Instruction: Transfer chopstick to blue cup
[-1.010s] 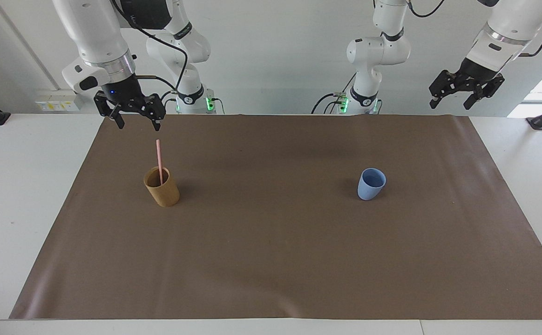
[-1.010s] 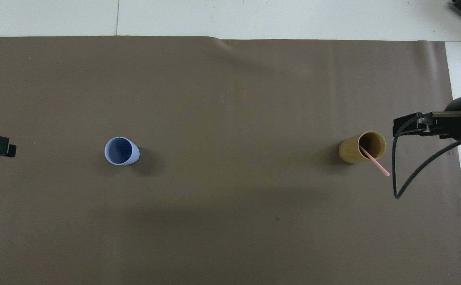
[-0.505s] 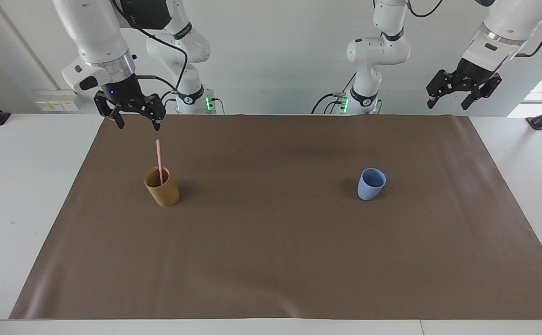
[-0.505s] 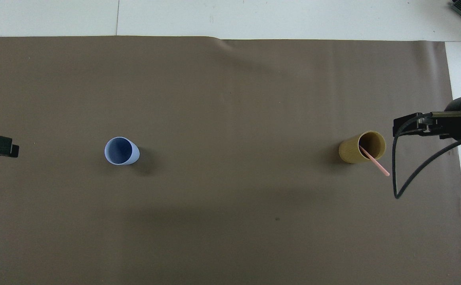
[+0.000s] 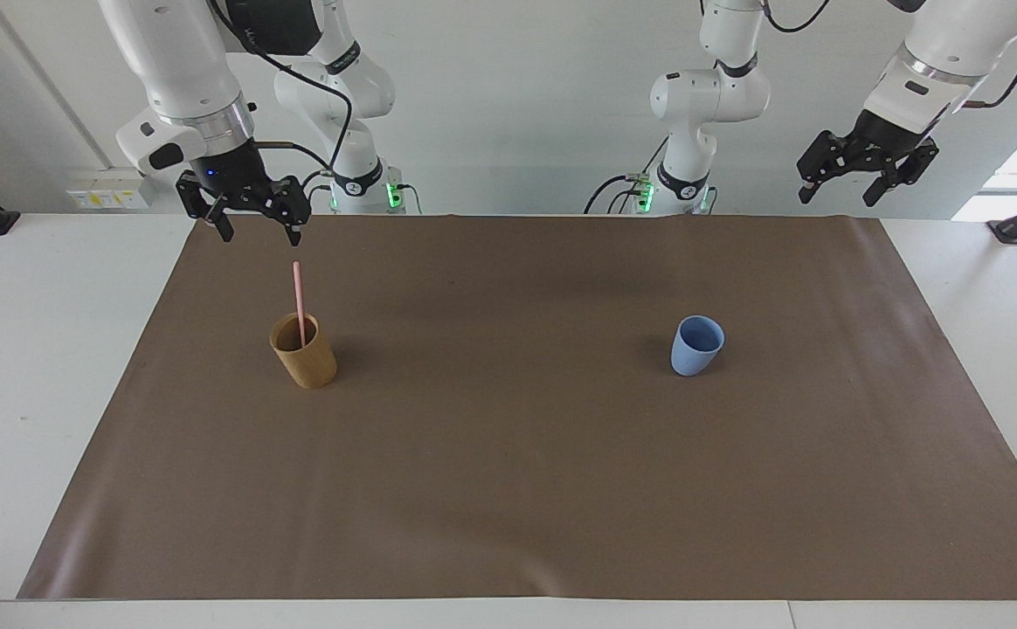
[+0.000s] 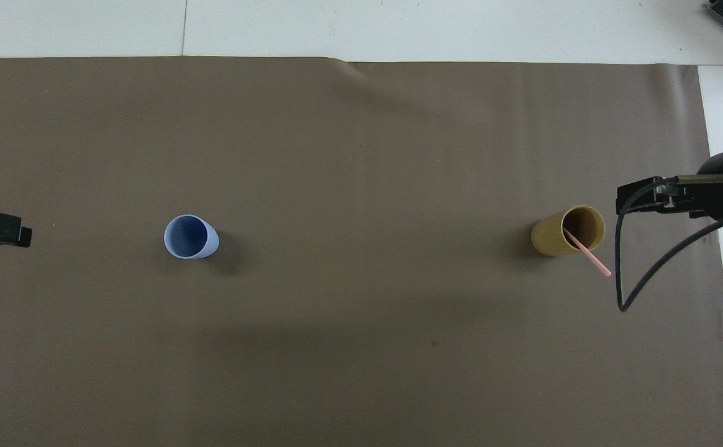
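- Facing view: the right gripper [image 5: 253,231], a black two-finger pincer on a white arm, hangs released, its fingers spread and nothing between them. It is over the brown paper mat [image 5: 508,489] at the right arm's end of the table.
- Just below that pincer stands the chopstick [image 5: 299,301], a thin, straight, pale-pink stick. Its lower end sits inside the tan-brown cylindrical cup [image 5: 303,351] and its upper half rises free, tilted slightly.
- The left gripper [image 5: 865,170], also black, waits high over the mat's edge at the left arm's end, equally released and empty. The blue cup [image 5: 697,345], a small matte light-blue handleless cup, stands upright well below it and toward the table's middle, with nothing in it.
- Judged from this, the step in hand is the first grasp. The right pincer should come straight down with one finger on each side of the stick's free upper part, then pinch above the tan cup's rim, so the cup is not knocked.
- Overhead view: the chopstick [image 6: 587,251] leans out over the tan-brown cup's [image 6: 566,231] rim toward the robots, close beside the right gripper [image 6: 638,197], whose fingertips cannot be made out here.
- Because the stick leans, the pincer had best line up with the stick's top, not the cup's centre.
- Only the tip of the left gripper [image 6: 1,226] shows at the frame's edge, well apart from the blue cup [image 6: 189,236].
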You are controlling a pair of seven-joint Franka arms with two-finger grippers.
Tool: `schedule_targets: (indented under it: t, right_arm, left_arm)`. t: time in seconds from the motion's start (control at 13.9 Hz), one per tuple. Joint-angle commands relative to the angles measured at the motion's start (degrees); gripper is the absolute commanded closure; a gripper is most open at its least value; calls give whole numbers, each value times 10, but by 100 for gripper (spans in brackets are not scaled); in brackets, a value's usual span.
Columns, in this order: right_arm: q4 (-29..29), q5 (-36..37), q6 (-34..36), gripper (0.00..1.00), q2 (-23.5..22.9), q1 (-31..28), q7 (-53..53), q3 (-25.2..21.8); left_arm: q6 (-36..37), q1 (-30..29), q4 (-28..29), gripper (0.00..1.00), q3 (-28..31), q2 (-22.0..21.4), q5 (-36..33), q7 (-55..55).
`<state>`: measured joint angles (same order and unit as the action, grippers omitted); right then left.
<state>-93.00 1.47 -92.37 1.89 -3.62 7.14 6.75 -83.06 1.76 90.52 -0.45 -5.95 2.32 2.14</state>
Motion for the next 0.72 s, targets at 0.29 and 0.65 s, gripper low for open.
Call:
schedule_targets:
  t: [0.29,0.65]
  right_arm:
    - [7,-2,6,0,-3,-8,4,5]
    - [7,-2,6,0,-3,-8,5,5]
  left_arm:
    - [-53,-2,72,0,1,-9,8,6]
    - [-115,-1,145,0,1,-6,8,3]
